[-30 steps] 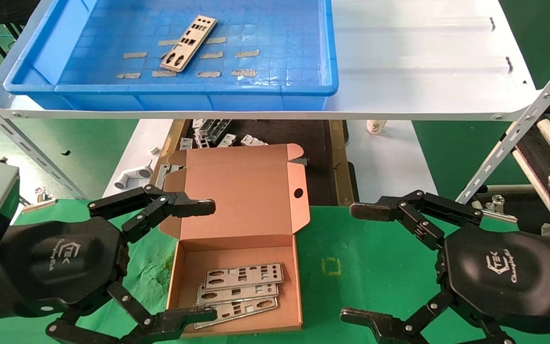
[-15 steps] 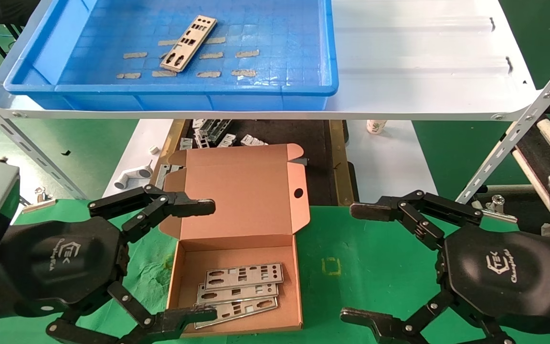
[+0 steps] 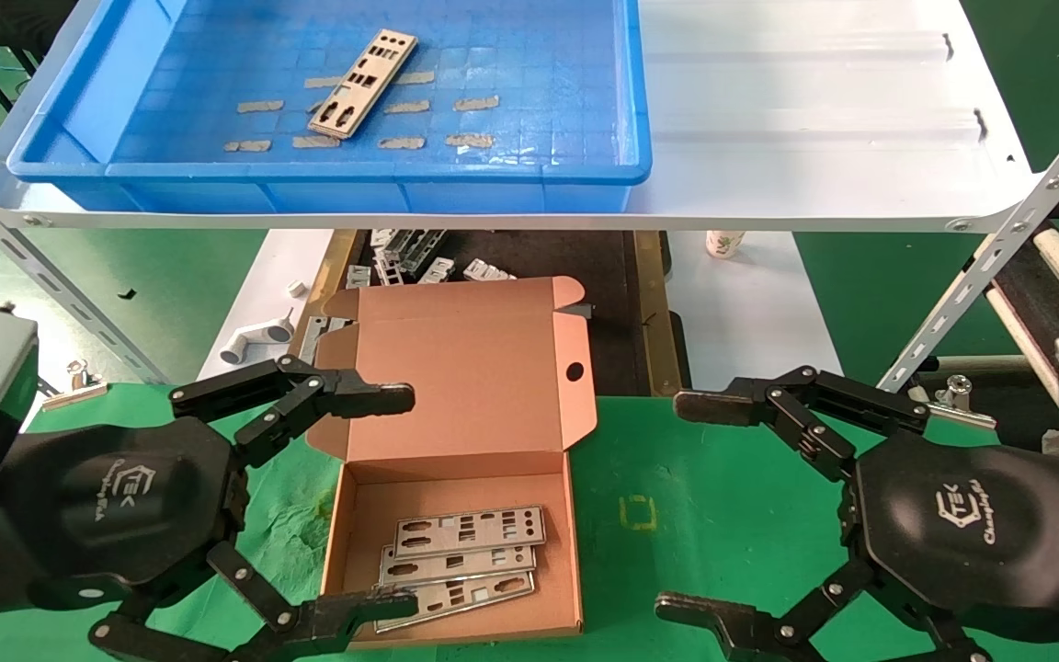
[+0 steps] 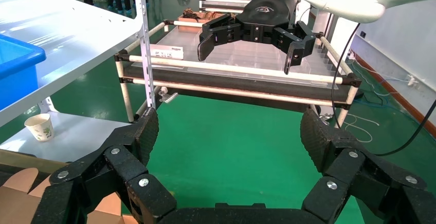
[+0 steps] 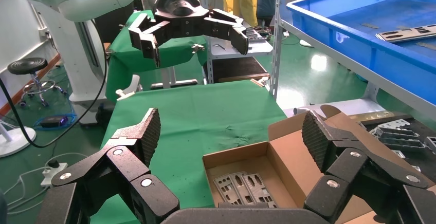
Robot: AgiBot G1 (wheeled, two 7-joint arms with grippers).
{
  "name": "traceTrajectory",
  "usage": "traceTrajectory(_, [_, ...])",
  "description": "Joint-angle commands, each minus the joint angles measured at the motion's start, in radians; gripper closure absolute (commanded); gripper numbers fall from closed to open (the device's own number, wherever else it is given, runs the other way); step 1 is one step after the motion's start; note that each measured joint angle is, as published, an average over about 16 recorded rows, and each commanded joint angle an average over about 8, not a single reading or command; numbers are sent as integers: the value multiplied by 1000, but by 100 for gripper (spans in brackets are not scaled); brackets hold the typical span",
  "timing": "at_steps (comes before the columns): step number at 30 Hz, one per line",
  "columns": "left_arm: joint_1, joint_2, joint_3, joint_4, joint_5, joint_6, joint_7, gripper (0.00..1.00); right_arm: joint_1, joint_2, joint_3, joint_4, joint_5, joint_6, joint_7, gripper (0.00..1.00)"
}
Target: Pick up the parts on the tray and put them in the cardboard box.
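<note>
Parts come first: one silver plate (image 3: pixel 363 84) lies flat and slantwise on the floor of the blue tray (image 3: pixel 327 170), among the short tape strips, up on the white shelf board (image 3: pixel 814 110). Three more plates (image 3: pixel 461 556) already sit overlapped in the cardboard box (image 3: pixel 456 405), which stands open on the green cloth (image 3: pixel 704 515) below the shelf, lid tipped back.

I judge I am between cycles, with the last plate to fetch. My left gripper (image 3: pixel 392 501) hangs low at the box's left edge, jaws spread wide and holding nothing. My right gripper (image 3: pixel 690 506) sits to the right of the box over the cloth, equally wide and empty, well apart from any part.

Next I need one arm raised over the tray rim and brought down on that plate. It is thin and lies flush, so getting a fingertip under an edge looks tricky; I cannot tell from here whether tape pins it.
</note>
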Motion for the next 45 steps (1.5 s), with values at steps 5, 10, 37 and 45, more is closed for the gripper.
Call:
traceTrajectory(5, [0, 0, 0, 0, 0, 0, 0, 0, 0, 0, 0, 0, 0, 0, 0, 0])
traceTrajectory(10, [0, 0, 0, 0, 0, 0, 0, 0, 0, 0, 0, 0, 0, 0, 0, 0])
traceTrajectory(37, [0, 0, 0, 0, 0, 0, 0, 0, 0, 0, 0, 0, 0, 0, 0, 0])
traceTrajectory(45, [0, 0, 0, 0, 0, 0, 0, 0, 0, 0, 0, 0, 0, 0, 0, 0])
